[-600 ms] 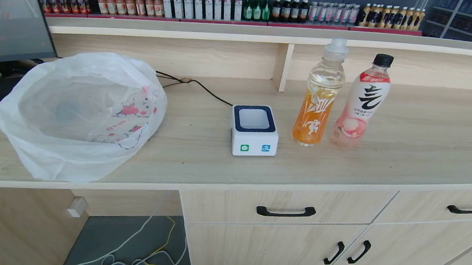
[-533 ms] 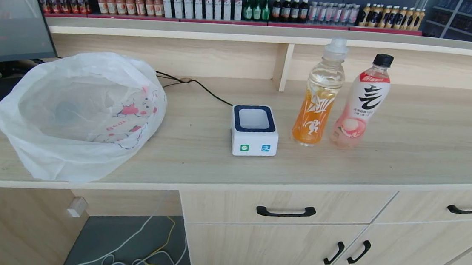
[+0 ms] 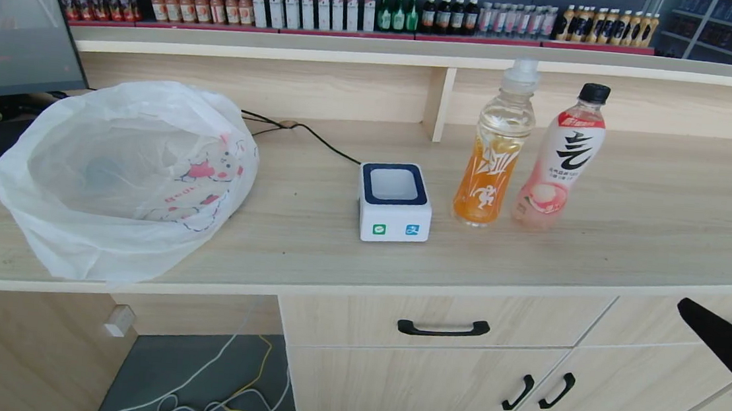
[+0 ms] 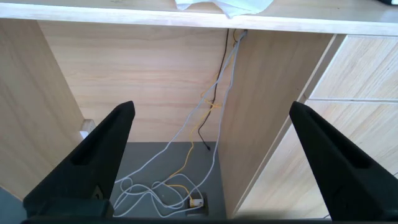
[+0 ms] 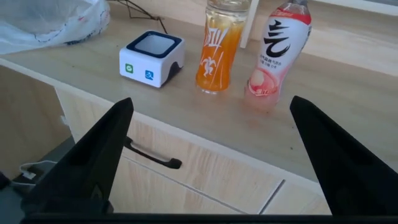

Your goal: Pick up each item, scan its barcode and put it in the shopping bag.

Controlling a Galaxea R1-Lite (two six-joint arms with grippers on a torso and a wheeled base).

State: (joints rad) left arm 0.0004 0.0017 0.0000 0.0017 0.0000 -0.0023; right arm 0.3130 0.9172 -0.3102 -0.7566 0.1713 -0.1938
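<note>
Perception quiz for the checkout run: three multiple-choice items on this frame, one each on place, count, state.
1. Where is the scanner? A) between the shopping bag and the orange bottle; B) inside the bag; C) in a drawer.
2. How many bottles stand on the counter? A) one; B) two; C) four.
3. The right pincer is: A) shut on a bottle; B) shut on the scanner; C) open, holding nothing.
Answers: A, it stands between them; B, orange plus pink bottle; C, spread apart, nothing held.
</note>
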